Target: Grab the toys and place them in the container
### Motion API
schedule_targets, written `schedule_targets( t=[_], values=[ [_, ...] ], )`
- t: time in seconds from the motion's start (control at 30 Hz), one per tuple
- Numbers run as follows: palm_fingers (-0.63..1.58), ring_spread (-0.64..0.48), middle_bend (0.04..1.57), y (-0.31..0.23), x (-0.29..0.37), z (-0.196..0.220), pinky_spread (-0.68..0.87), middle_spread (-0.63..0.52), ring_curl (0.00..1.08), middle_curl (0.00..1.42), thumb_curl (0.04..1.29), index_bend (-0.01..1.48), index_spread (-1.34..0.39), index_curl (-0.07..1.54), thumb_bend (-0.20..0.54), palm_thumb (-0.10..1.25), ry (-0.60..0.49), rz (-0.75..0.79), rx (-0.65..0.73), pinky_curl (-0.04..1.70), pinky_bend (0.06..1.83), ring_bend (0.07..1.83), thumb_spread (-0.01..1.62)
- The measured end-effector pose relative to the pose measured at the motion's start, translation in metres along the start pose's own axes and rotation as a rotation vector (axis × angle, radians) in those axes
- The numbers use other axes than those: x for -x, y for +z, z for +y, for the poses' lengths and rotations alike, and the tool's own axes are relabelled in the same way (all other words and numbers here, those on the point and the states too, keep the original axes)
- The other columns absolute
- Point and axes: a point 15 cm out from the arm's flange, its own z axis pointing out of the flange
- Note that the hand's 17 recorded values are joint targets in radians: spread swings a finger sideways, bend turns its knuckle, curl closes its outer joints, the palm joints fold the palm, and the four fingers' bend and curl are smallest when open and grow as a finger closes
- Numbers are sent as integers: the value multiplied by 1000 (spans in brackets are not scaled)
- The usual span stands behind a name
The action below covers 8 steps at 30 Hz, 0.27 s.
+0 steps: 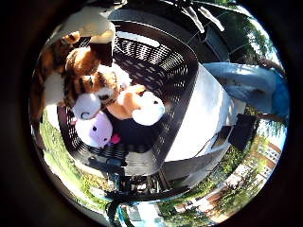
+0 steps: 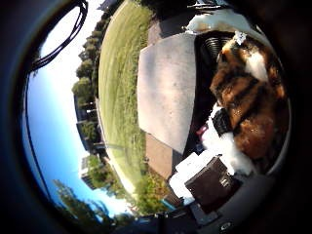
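I have the hand (image 1: pixel 92 28) over the black basket (image 1: pixel 182 66), and its white and black fingers (image 1: pixel 102 45) curl round a striped tiger toy (image 1: pixel 90 85), pinching it close against the palm. In the thumb side view the same orange, black and white fur fills the space beside the palm, with a white part of the hand touching it (I cannot make out exactly where each fingertip sits in the fur).

The tiger toy hangs above the inside of the basket, over the toys that already lie on its floor. Just beneath it lies an orange and white plush (image 1: pixel 139 106), and beside that, toward the basket's near wall, a white and lilac plush (image 1: pixel 94 130) with a small pink patch. The two plushes touch each other, and the tiger toy overlaps both from my viewpoint.

The basket has perforated black walls and stands on a pale grey surface (image 2: pixel 165 87), near one of its edges. Beyond the surface I see a lawn (image 2: pixel 117 78), trees and buildings under a bright blue sky.
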Motion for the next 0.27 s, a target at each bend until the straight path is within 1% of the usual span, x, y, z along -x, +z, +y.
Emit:
schedule_targets(
  t=[0.17,0.27],
  values=[
    [-96,291,159,-41,0,29,484,79,340,446,575,460,-406,94,-26,793,-8,-21,48,577,677,484,1115],
    [-81,296,149,-90,0,51,494,89,320,404,559,402,-404,125,-24,798,-27,-32,42,522,598,429,1115]
  ],
)
